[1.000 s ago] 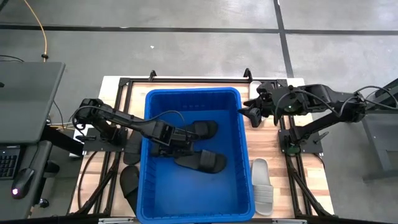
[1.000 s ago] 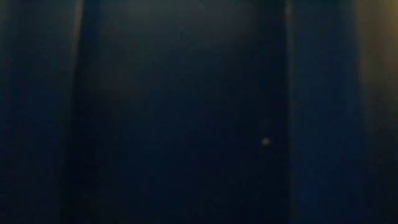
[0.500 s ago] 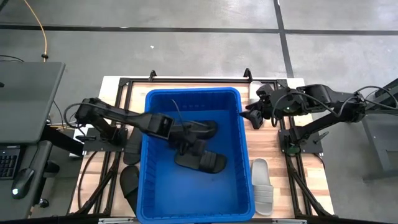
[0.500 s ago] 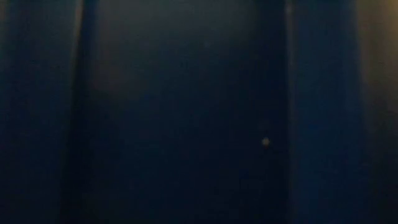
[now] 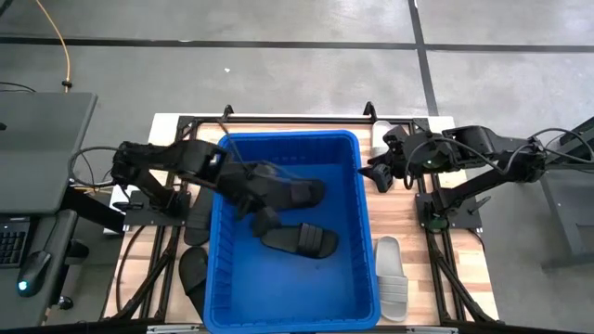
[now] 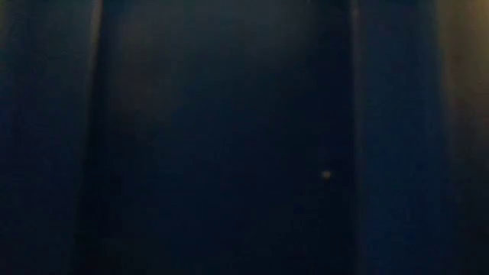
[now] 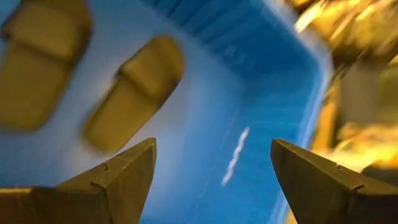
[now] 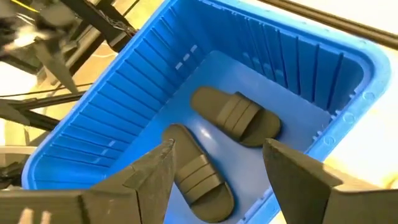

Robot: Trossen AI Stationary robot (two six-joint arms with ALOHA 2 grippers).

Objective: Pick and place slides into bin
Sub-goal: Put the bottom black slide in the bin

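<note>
The blue bin stands in the middle of the table. Two black slides lie flat on its floor, and both wrist views show them. My left gripper hangs open above the left part of the bin's inside, with nothing between its fingers. My right gripper stands open and empty outside the bin's far right corner, looking down into it. The low view is dark, filled by the bin's wall.
A pale slide lies on the table to the right of the bin. Black slides lie on the table along the bin's left wall. Black frame rails run along both sides of the table.
My left gripper has risen from the bin's floor, beside the far black slide, up above the bin, drawn back a little toward the table's left edge, and rolled about its own axis. It stays open. Both slides in the bin lie where they were.
</note>
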